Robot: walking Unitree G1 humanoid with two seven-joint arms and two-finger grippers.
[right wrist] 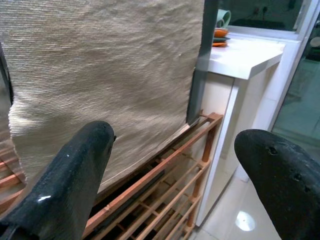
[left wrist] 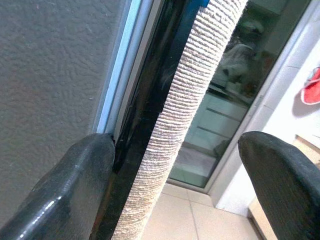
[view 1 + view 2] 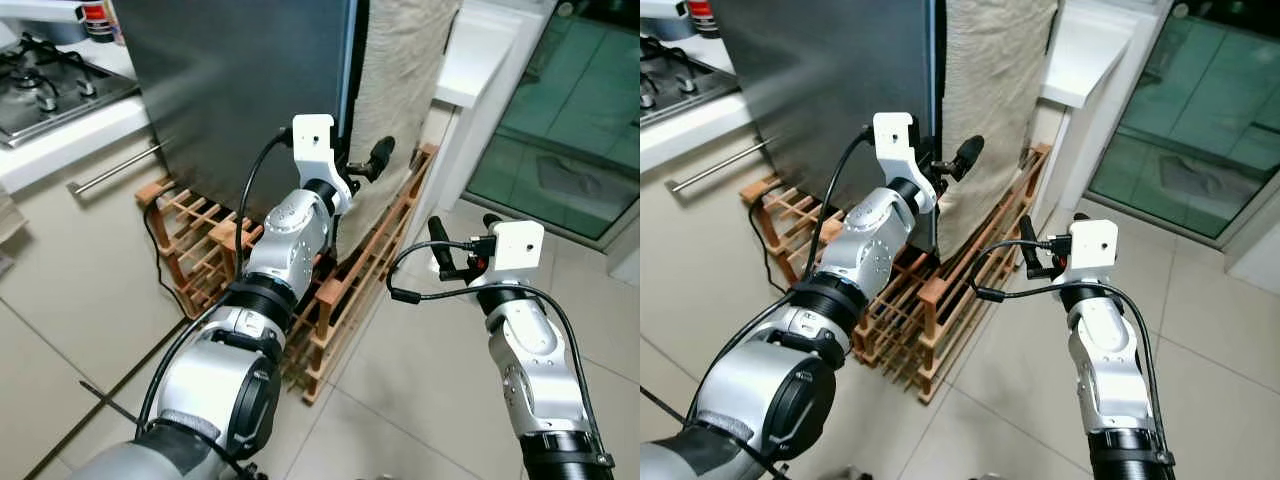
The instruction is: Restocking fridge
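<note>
grey steel fridge (image 3: 230,90) stands shut between a white tabletop (image 3: 60,140) bearing a gas hob (image 3: 45,85) and a beige woven cloth (image 3: 400,80) hanging down its side. left gripper (image 3: 362,165) sits at the door's edge, jaws spread wide, one finger (image 2: 65,185) touching the seam. right gripper (image 3: 462,245) hovers apart over the tiled floor (image 3: 420,400), jaws released. a wooden rack (image 3: 340,290) lies below.

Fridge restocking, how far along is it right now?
Barely started. Nothing looks done: the fridge door appears closed, and neither gripper holds any groceries. In hand: the left gripper is open at the door's edge, one finger against the seam beside the hanging beige cloth, apparently about to pull. The right gripper waits open over the tiled floor. Opening and loading remain.
</note>
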